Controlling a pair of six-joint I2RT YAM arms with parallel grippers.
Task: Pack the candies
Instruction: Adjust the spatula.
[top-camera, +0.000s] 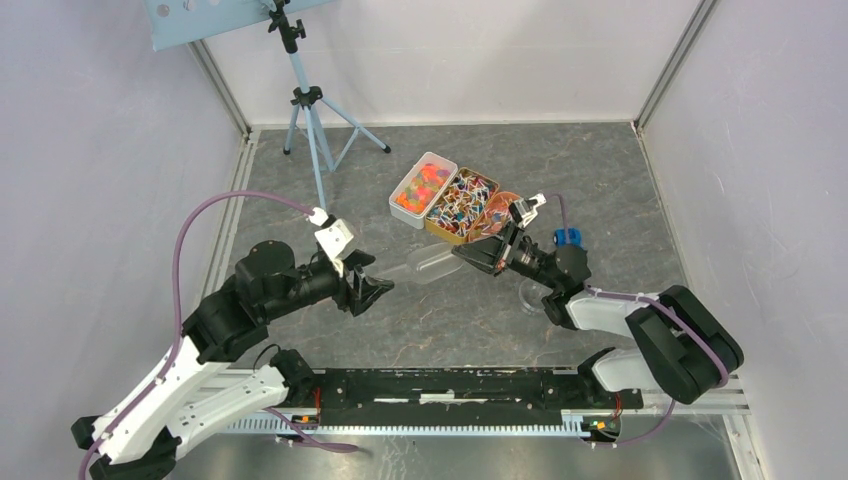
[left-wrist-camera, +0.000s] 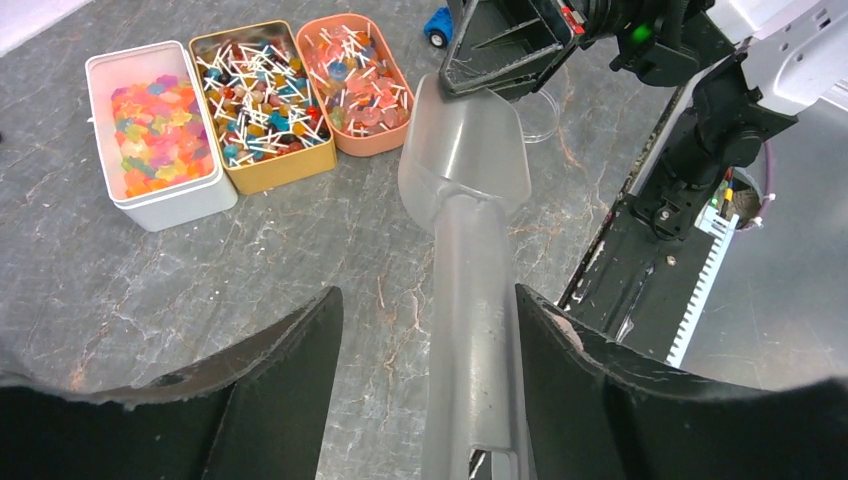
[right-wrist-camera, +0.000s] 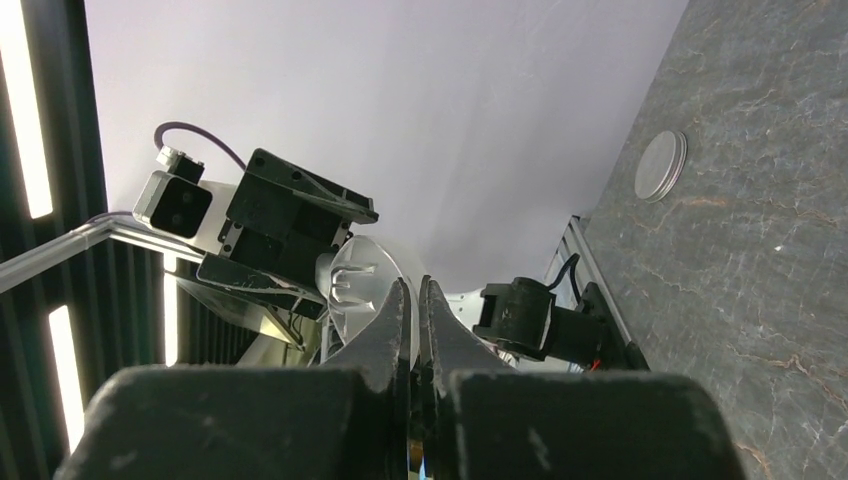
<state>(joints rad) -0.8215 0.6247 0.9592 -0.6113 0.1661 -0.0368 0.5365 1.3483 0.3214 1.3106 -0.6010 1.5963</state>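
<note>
The candies fill three open tins at the back of the table: bright gummies in a white tin (top-camera: 420, 187) (left-wrist-camera: 155, 135), lollipops in a gold tin (top-camera: 462, 205) (left-wrist-camera: 260, 100), and reddish ones in an orange tin (top-camera: 497, 208) (left-wrist-camera: 360, 80). A translucent plastic scoop (top-camera: 430, 265) (left-wrist-camera: 465, 150) hangs between the arms, empty. My right gripper (top-camera: 470, 255) (right-wrist-camera: 414, 285) is shut on the thin front rim of the scoop's bowl. My left gripper (top-camera: 372, 290) (left-wrist-camera: 428, 292) stands open around the scoop's handle, which lies against the right finger and apart from the left.
A small blue toy car (top-camera: 567, 237) (left-wrist-camera: 437, 25) sits right of the tins. A clear round dish (top-camera: 530, 295) (left-wrist-camera: 545, 115) lies under the right arm. A tripod (top-camera: 310, 110) stands at the back left. The black rail (top-camera: 450, 385) runs along the near edge.
</note>
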